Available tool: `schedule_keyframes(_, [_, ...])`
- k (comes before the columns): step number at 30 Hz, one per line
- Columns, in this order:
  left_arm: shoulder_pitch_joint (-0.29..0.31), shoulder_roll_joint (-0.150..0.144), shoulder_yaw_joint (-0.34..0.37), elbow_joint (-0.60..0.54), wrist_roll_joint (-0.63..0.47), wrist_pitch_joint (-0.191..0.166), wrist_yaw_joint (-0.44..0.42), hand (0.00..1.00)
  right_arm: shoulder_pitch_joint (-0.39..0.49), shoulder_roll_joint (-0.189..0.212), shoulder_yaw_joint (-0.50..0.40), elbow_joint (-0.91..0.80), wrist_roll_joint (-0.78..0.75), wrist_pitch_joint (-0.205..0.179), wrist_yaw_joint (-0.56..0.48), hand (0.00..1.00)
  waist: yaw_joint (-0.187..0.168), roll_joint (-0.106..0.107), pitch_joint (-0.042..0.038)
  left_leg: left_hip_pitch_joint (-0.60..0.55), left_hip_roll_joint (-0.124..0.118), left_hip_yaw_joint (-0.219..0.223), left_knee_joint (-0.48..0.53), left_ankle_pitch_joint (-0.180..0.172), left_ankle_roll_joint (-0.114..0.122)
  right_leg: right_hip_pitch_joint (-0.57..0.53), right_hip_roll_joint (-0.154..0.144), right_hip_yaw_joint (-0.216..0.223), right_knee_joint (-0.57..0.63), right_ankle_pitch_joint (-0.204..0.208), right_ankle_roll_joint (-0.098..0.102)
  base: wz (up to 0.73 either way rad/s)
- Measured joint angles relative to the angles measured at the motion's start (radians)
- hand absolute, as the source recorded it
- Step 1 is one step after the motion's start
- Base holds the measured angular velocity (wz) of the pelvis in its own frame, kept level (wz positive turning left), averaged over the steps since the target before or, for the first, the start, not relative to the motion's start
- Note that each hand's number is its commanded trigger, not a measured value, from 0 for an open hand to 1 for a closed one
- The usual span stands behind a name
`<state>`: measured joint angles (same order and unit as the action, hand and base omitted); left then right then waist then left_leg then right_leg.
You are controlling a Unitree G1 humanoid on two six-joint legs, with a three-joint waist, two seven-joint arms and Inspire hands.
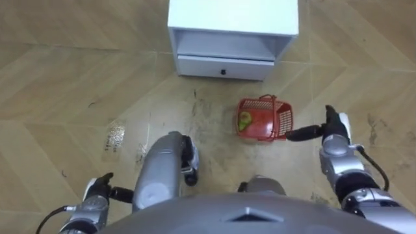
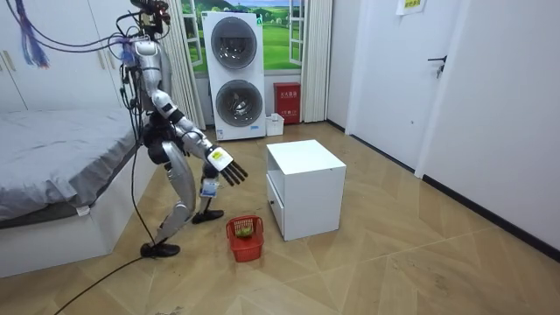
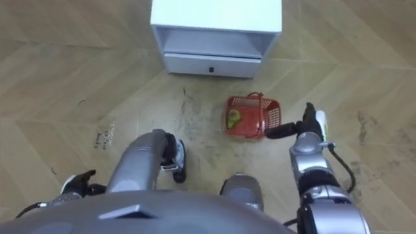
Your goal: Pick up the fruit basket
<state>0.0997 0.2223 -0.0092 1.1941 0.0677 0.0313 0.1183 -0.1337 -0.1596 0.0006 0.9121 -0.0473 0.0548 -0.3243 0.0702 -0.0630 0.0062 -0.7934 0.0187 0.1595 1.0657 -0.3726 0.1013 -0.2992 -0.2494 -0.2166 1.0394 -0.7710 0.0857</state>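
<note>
The robot leans forward with its right arm stretched ahead, and the right hand holds straight fingers pointing forward and down. The left hand hangs farther back, well left of the right hand.

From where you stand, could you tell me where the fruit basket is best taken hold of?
Probably by the handle arching over the fruit basket, reached from above on its right side, where the right hand hovers with straight fingers. The basket sits upright on the floor with fruit inside, so lifting by the handle should keep it level.
</note>
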Motion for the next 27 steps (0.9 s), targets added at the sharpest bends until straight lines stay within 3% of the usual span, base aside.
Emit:
schedule_keyframes(1, [-0.004,0.003,-0.006,0.011,-0.001,-0.006,0.006,0.00,-0.017,0.000,-0.005,-0.006,0.012,-0.004,-0.006,0.00,0.004,0.000,-0.0008,-0.021,0.000,-0.001,0.030,-0.015,-0.001,-0.020,-0.008,0.001,0.036,-0.013,0.002,0.00])
schedule_keyframes(2, [-0.017,0.009,-0.023,0.031,-0.019,-0.015,0.015,0.00,-0.050,0.000,-0.015,-0.015,0.035,-0.025,-0.017,0.00,0.006,0.005,0.0034,-0.065,-0.001,0.000,0.086,-0.042,0.019,-0.067,-0.031,-0.001,0.151,-0.021,0.004,0.09])
schedule_keyframes(3, [-0.033,0.015,-0.042,0.069,-0.038,-0.021,0.025,0.00,-0.076,-0.001,-0.020,-0.019,0.057,-0.051,-0.031,0.00,-0.006,0.016,0.0124,-0.105,-0.005,0.002,0.154,-0.058,0.043,-0.117,-0.063,-0.002,0.328,0.018,-0.001,0.27])
schedule_keyframes(4, [-0.046,0.022,-0.052,0.086,-0.039,-0.024,0.029,0.00,-0.079,0.000,-0.021,-0.022,0.061,-0.061,-0.038,0.00,-0.013,0.018,0.0138,-0.123,-0.006,0.006,0.191,-0.070,0.053,-0.129,-0.074,0.003,0.421,0.046,-0.002,0.61])
schedule_keyframes(5, [-0.067,0.040,-0.066,0.102,-0.039,-0.035,0.036,0.00,-0.072,0.000,-0.022,-0.023,0.063,-0.072,-0.045,0.00,-0.021,0.003,0.0148,-0.155,-0.004,0.025,0.263,-0.101,0.062,-0.152,-0.099,0.028,0.565,0.101,0.008,0.63])
schedule_keyframes(6, [-0.075,0.050,-0.072,0.103,-0.044,-0.047,0.055,0.00,-0.073,-0.001,-0.023,-0.027,0.063,-0.072,-0.044,0.00,-0.024,-0.005,0.0159,-0.197,0.007,0.042,0.340,-0.130,0.066,-0.180,-0.114,0.056,0.661,0.111,0.009,0.53])
schedule_keyframes(11, [-0.107,0.048,-0.092,0.130,-0.113,-0.058,0.099,0.00,-0.092,-0.001,-0.025,-0.047,0.097,-0.076,-0.042,0.00,-0.056,-0.011,0.0205,-0.328,0.000,0.055,0.573,-0.211,0.076,-0.292,-0.172,0.109,0.974,0.114,0.003,0.17])
schedule_keyframes(13, [-0.107,0.048,-0.124,0.145,-0.157,-0.065,0.108,0.00,-0.092,-0.001,-0.023,-0.066,0.134,-0.079,-0.042,0.00,-0.082,-0.020,0.0254,-0.361,0.001,0.060,0.666,-0.239,0.084,-0.302,-0.171,0.139,1.089,0.114,0.003,0.28])
schedule_keyframes(15, [-0.105,0.048,-0.153,0.146,-0.175,-0.070,0.110,0.00,-0.092,-0.001,-0.023,-0.066,0.155,-0.079,-0.040,0.00,-0.096,-0.032,0.0305,-0.379,0.000,0.059,0.718,-0.257,0.076,-0.305,-0.172,0.150,1.152,0.114,0.003,0.14])
schedule_keyframes(22, [-0.033,0.032,-0.208,0.135,-0.175,-0.104,0.117,0.00,-0.056,-0.009,-0.020,-0.097,0.213,-0.079,-0.024,0.00,-0.119,-0.036,0.0290,-0.418,0.015,0.048,0.803,-0.294,0.041,-0.325,-0.167,0.163,1.255,0.111,-0.004,-0.01])
schedule_keyframes(25, [-0.001,0.033,-0.239,0.136,-0.175,-0.104,0.130,0.00,-0.048,-0.010,0.018,-0.099,0.241,-0.079,-0.021,0.00,-0.118,-0.041,0.0262,-0.424,0.021,0.049,0.820,-0.302,0.015,-0.340,-0.164,0.182,1.282,0.105,-0.016,-0.09])
schedule_keyframes(27, [0.021,0.033,-0.250,0.132,-0.174,-0.105,0.133,0.00,-0.041,-0.009,0.039,-0.102,0.235,-0.079,-0.021,0.00,-0.118,-0.042,0.0255,-0.432,0.013,0.043,0.841,-0.312,-0.005,-0.338,-0.164,0.192,1.310,0.089,-0.047,-0.04])
